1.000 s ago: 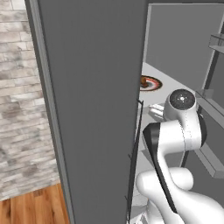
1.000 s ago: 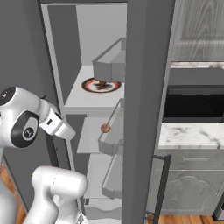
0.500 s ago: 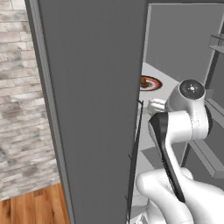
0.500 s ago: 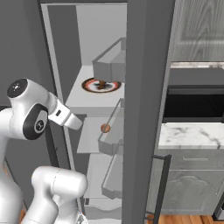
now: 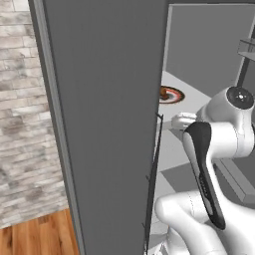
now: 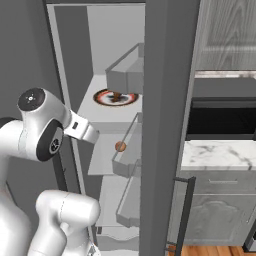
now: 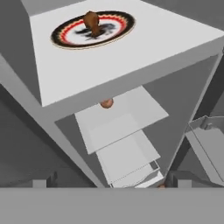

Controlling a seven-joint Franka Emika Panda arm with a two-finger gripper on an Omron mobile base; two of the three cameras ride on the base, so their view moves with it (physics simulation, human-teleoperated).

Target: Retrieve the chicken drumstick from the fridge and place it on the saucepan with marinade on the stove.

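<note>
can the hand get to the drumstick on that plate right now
Probably yes. The fridge door is open, the drumstick lies uncovered on its plate on a bare shelf, and the open hand faces it with nothing between.

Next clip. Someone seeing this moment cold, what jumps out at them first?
The fridge stands open with pale shelves inside, and on an upper shelf sits a red-and-black patterned plate carrying the brown chicken drumstick. The white arm reaches toward that shelf, its open claw short of the plate. A small orange-brown round item lies on the shelf below.
</note>
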